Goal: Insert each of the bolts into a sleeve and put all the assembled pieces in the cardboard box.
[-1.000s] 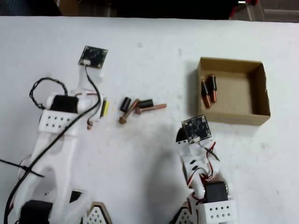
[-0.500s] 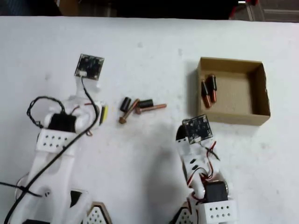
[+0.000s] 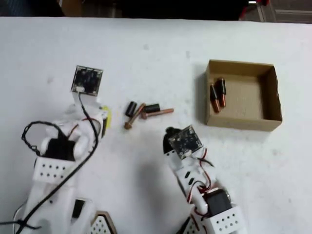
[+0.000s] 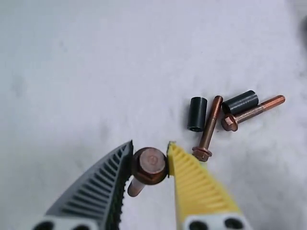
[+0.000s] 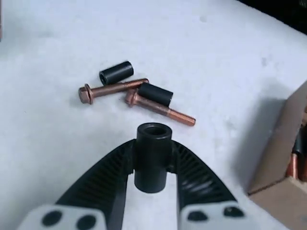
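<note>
Left pincer [image 4: 149,144] grips a copper bolt [image 4: 148,165] just under its flanged head, with the grey and yellow jaws pressed on either side. The right pincer [image 5: 153,143] is clamped on a black sleeve [image 5: 152,165], which stands between the jaws with its open bore facing the wrist camera. In the high view the two arms flank the loose parts [image 3: 144,111] on the table [image 3: 161,44], two bolts and two sleeves in a close cluster. The held sleeve therefore lies across that cluster from the held bolt, on the side toward the cardboard box [image 3: 242,123]. Mating them, I judge, turns on bringing the bolt's long axis, which runs from the head away toward the table, into line with the bore. Most of the shank is hidden behind the head and the grey jaw, the sleeve's far end is hidden by its own body, and from above both held pieces are hard to make out under the wrist camera boards. Two assembled pieces [image 3: 217,95] lie in the box by the wall nearest the loose parts.
</note>
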